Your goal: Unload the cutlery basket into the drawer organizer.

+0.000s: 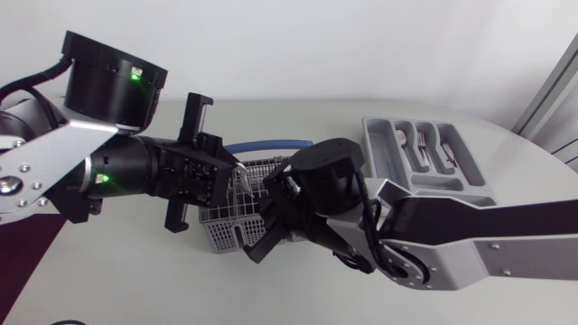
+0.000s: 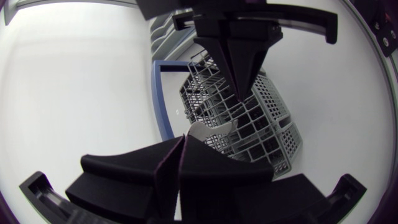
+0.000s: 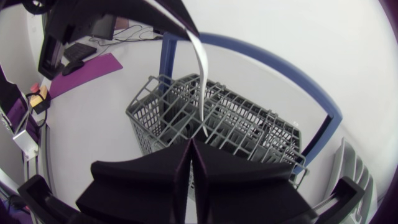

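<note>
pale surface (image 1: 181, 289), basket part unloaded
left claw (image 2: 184, 143) clamped on a slim silver cutlery piece (image 3: 198, 68) whose tip is in the grey wire basket with blue handle (image 1: 226, 230); it may snag and tip it. right claw (image 3: 189, 146), fingers together, at the rim. grey plastic drawer organizer (image 1: 470, 185) holds a few utensils (image 1: 424, 149).

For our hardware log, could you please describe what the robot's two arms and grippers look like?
The left arm and right arm have silver-grey links and black cylindrical joints. There are green lights on the left one, and black cables loop at the right wrist. The left gripper and right gripper are matte black, with broad wedge fingers.
</note>
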Available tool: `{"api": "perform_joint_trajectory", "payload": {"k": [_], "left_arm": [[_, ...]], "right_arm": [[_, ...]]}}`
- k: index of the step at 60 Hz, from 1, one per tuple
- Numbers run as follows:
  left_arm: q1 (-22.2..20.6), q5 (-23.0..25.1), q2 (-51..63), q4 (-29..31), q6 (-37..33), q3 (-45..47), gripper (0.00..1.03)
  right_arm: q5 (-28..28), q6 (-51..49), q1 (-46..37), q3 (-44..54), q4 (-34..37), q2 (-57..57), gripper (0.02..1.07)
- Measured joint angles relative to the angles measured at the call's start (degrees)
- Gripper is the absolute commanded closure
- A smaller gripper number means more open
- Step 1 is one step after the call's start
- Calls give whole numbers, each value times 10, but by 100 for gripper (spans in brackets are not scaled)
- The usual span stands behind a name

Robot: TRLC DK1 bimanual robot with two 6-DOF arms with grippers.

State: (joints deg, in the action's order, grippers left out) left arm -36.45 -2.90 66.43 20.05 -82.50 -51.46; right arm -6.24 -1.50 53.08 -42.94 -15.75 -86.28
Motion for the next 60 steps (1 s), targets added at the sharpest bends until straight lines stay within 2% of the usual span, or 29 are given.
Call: {"api": "perform_joint_trajectory", "payload": {"k": [60], "left_arm": [[-20,-11,-11,26,0,-23,83]], "right_arm": [[6,2,-8,-47,7,-79,102]]}}
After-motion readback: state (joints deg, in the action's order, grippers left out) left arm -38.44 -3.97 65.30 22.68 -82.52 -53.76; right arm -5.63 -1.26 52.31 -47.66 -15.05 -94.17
